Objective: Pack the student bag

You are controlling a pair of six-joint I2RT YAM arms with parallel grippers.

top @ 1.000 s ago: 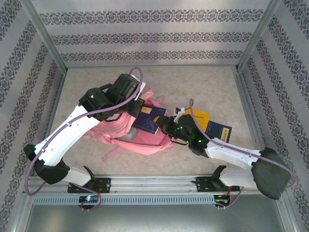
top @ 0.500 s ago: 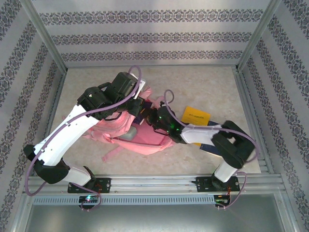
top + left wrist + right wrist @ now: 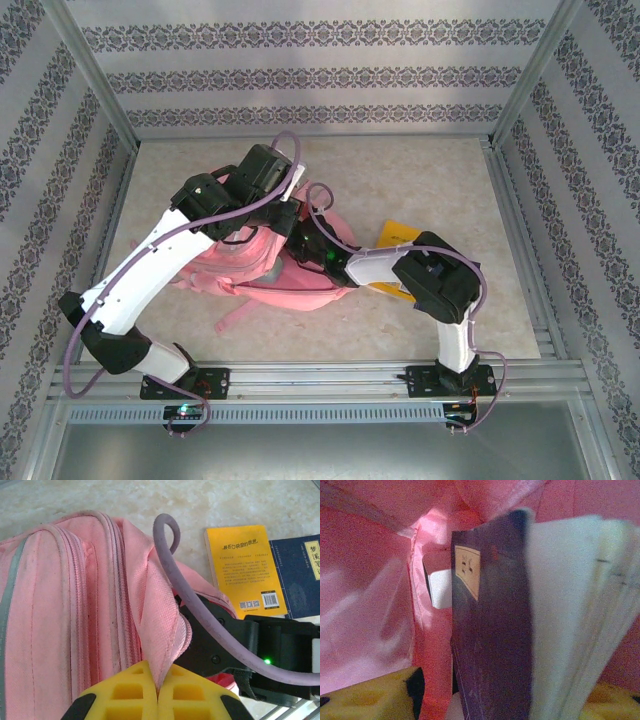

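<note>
**Packing, book-insertion step.** The bag (image 3: 250, 270) lies on the bench (image 3: 420, 170), left of centre, with its mouth turned toward the right arm. The left claw (image 3: 157, 692) is closed on the pink rim of that mouth and holds it up.

The right claw (image 3: 495, 700) is inside the bag, its pads (image 3: 375, 695) on either side of a blue book (image 3: 490, 630). Whether they press the book or stand clear of it cannot be told.

- **Step in hand, by judgement:** setting this book into the main compartment.
- **Next move calls for:** the right claw to part fully and back straight out without dragging the book or snagging the lining, then go for the yellow book (image 3: 245, 570). Meanwhile the left claw holds the mouth open.
- **Count:** 1 bag, 2 claws and 3 books. Of the books, 1 blue is in the bag, and 1 yellow and a second blue book (image 3: 300, 575) lie side by side on the bench.
</note>
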